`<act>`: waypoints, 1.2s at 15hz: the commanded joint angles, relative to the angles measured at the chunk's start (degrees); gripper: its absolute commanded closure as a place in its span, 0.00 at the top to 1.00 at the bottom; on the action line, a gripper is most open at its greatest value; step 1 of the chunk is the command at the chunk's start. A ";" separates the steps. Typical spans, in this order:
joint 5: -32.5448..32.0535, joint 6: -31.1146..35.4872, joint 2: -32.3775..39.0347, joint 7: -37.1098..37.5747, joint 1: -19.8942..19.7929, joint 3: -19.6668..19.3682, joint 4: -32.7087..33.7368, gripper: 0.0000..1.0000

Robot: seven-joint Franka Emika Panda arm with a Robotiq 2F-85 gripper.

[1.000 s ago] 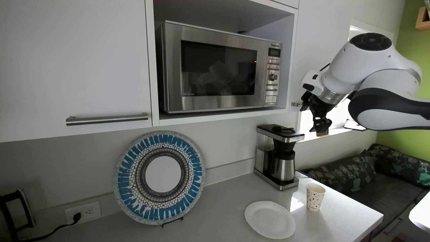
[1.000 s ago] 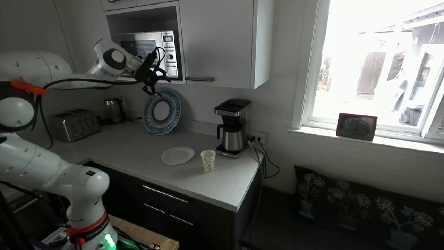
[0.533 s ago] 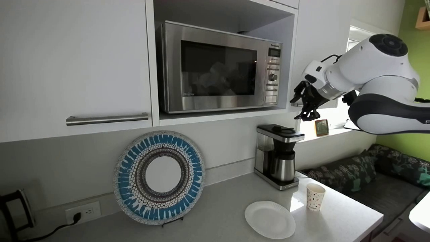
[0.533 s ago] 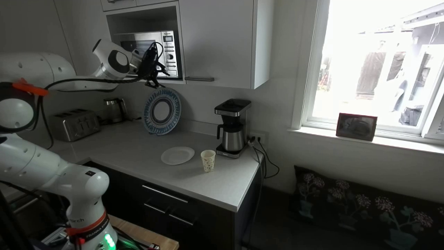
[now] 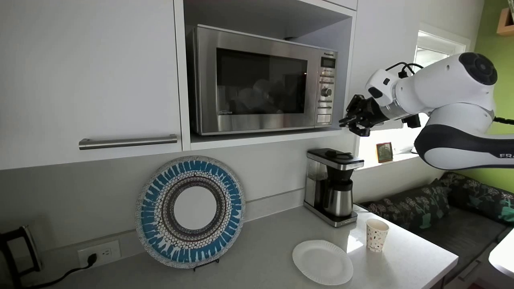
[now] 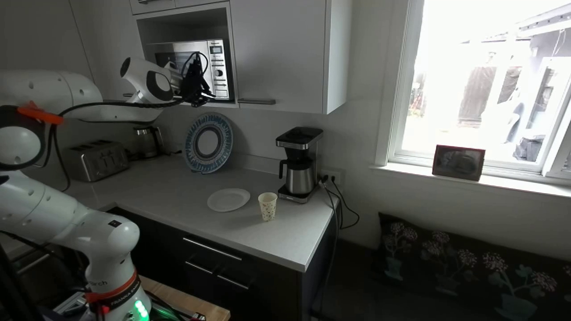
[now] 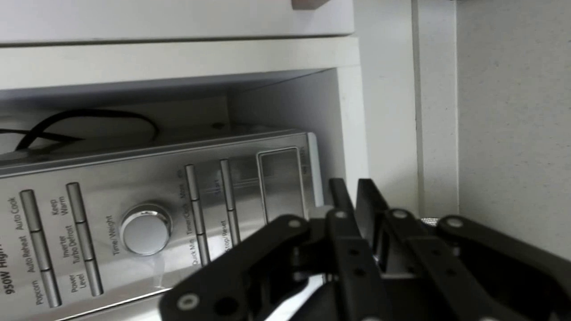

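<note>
In an exterior view, a painted round platter leans on a wire stand, probably to show its face, and the Panasonic microwave oven sits in a doorless cabinet niche, which likely spares the countertop, where a white paper plate lies near a coffee maker. Next comes the gripper, angled toward the oven's control panel and hanging close to it, its jaws almost pressed together in the wrist view, only a sliver between them and nothing pinched. Rightmost of these, a speckled paper cup stands upright.
</note>
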 commanded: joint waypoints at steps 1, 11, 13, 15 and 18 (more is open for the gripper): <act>-2.34 3.59 0.68 3.13 -3.49 1.28 -0.36 0.00; -0.85 3.58 0.97 0.60 -1.23 0.03 0.33 0.00; -0.86 7.15 2.51 0.32 -0.46 -0.24 0.64 0.00; -0.86 10.79 4.08 0.06 -0.15 -0.37 1.18 0.00; -0.64 13.77 6.36 0.18 -0.24 -0.09 2.28 0.00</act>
